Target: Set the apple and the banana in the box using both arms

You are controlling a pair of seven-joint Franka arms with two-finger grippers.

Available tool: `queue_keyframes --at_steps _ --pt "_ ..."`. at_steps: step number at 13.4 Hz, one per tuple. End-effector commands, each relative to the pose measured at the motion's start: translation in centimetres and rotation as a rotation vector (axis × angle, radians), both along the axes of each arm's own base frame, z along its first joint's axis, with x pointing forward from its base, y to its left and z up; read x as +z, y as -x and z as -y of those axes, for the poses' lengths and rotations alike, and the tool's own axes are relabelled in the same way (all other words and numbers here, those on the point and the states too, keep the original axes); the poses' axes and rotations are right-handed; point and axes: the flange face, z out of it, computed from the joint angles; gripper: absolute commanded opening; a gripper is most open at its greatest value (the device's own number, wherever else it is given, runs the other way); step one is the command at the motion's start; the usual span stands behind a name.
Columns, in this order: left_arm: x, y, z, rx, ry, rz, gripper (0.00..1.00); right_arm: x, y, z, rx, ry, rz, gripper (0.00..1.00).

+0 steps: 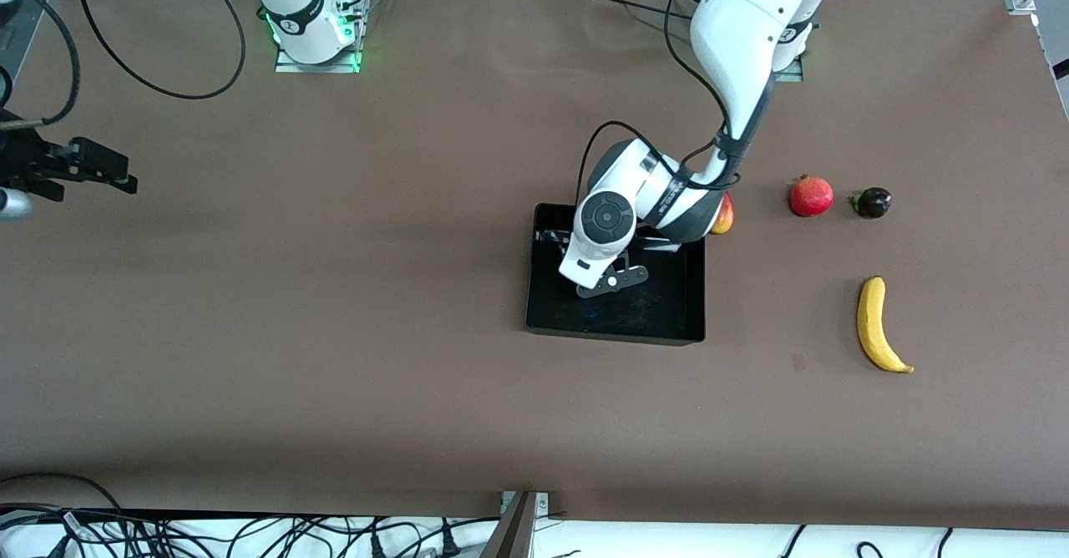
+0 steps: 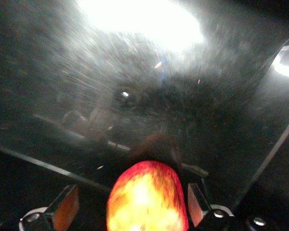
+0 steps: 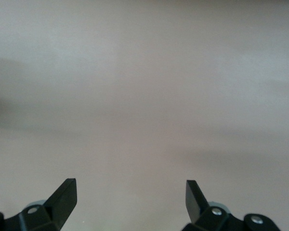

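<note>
Brown table (image 1: 334, 357) carries everything, and two white arms work over it. The left arm reaches down into the box (image 1: 668, 324), a glossy black tray near the middle of the table. The right arm is moving at its own end, the right gripper (image 1: 117, 175) over bare table with its fingers (image 3: 65, 192) spread wide and nothing between them.

In the left wrist view the left gripper (image 2: 132, 192) is low inside the box. Its fingers (image 2: 67, 204) stand apart with the apple (image 2: 147, 197) between them, a gap showing on one side, so the apple is not clamped. It looks set down or just let go on the box floor, which reflects it.

So the apple half seems about done. The banana (image 1: 879, 324) lies untouched on the table toward the left arm's end, well apart from the box; it is left to do.

Counted: two arms, one box, one banana, one apple. Three other fruits: a red round fruit (image 1: 811, 195), a small dark fruit (image 1: 872, 202) beside it, and a red-yellow fruit (image 1: 723, 214) half hidden by the left arm, just beside the box.
</note>
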Motion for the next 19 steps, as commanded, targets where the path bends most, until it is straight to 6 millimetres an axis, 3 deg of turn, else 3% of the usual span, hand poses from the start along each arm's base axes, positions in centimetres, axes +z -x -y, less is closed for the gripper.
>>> queue_keyframes --at_steps 1,4,5,7,11,15,19 --pt "6.5 -2.8 -3.2 0.028 0.006 -0.001 1.0 -0.1 4.2 2.4 -0.007 0.051 0.028 1.0" --pt "8.8 -4.6 -7.5 -0.008 -0.024 0.015 1.0 0.9 5.5 3.1 -0.025 0.042 0.034 1.0" --pt "9.2 -5.5 -10.3 -0.034 -0.021 -0.017 1.0 0.1 5.6 2.6 -0.014 0.043 0.012 1.0" --pt "10.1 -7.4 -16.9 -0.086 0.002 -0.056 1.0 0.1 5.6 2.9 -0.012 0.034 0.001 1.0" --pt "9.8 -10.8 -33.0 -0.206 0.012 -0.072 1.0 0.9 5.1 2.8 -0.009 0.037 0.009 1.0" --pt "6.5 -12.4 -43.1 -0.286 0.03 -0.026 1.0 0.7 4.7 2.5 -0.003 0.037 -0.018 1.0" --pt "1.5 -12.6 -48.5 -0.37 0.01 0.023 1.0 0.5 4.5 2.1 -0.015 0.017 -0.033 1.0"
